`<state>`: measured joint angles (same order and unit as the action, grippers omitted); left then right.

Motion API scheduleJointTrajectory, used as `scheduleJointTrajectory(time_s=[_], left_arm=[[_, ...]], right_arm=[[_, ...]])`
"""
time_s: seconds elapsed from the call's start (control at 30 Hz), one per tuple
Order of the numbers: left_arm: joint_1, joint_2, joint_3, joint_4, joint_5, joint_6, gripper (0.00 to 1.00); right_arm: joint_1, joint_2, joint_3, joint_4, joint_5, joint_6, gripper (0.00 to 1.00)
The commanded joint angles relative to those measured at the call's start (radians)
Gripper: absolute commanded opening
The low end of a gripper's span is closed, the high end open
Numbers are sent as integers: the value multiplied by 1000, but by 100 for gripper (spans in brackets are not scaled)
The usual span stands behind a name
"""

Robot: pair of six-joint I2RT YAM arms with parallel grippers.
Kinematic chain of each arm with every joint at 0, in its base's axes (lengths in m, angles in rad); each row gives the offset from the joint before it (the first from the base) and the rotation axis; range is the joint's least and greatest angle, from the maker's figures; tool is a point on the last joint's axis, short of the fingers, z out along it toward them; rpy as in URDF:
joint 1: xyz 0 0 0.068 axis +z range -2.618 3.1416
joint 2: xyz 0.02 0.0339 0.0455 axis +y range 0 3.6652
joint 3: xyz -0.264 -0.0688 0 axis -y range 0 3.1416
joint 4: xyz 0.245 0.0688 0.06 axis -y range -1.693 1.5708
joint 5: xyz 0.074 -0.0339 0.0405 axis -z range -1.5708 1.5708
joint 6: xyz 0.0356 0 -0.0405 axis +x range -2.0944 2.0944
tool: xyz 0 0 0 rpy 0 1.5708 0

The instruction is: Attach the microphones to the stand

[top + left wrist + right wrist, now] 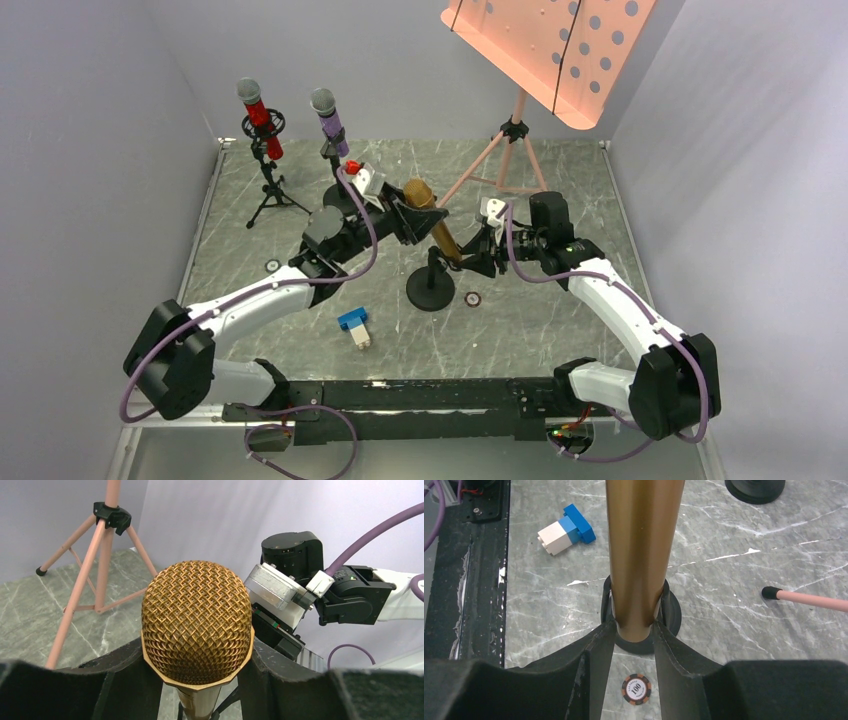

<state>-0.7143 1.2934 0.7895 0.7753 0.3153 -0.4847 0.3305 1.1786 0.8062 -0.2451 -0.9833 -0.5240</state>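
Observation:
The gold microphone (432, 218) stands tilted in the middle, its lower end in the clip of a black round-base stand (431, 291). My left gripper (424, 214) is shut on its mesh head (196, 622), one finger on each side. My right gripper (470, 256) is part open around the lower end of the gold body (642, 555), just above the stand base (672, 614). The glittery red microphone (258, 118) sits on a tripod stand at the back left. The glittery purple microphone (328, 118) sits on a round-base stand beside it.
A blue-and-white block (354, 327) lies near the front; it also shows in the right wrist view (566, 530). A poker chip (636, 689) lies by the stand base. A pink music stand (510, 150) rises at the back right, one foot (769, 592) near the gold microphone.

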Motion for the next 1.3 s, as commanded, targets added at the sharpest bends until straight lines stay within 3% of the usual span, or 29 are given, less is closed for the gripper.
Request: scheduleJointTrajectory(time_s=[0.0,0.63,0.97,1.27], left_arm=[[6,28,1,82,57,-45,0],[10,101,-39,-21,95,28,0],[13,183,-19,-40,127,47,0],[14,158,22,-246,117,190,0]], right_arm=[[10,-11,-7,15,-38,-24,46],[-11,-69,17,-84,-41,-116,56],[-114,-127,35,-150,-128,-153,58],[-141,-138,41,-179,-159,-173,60]])
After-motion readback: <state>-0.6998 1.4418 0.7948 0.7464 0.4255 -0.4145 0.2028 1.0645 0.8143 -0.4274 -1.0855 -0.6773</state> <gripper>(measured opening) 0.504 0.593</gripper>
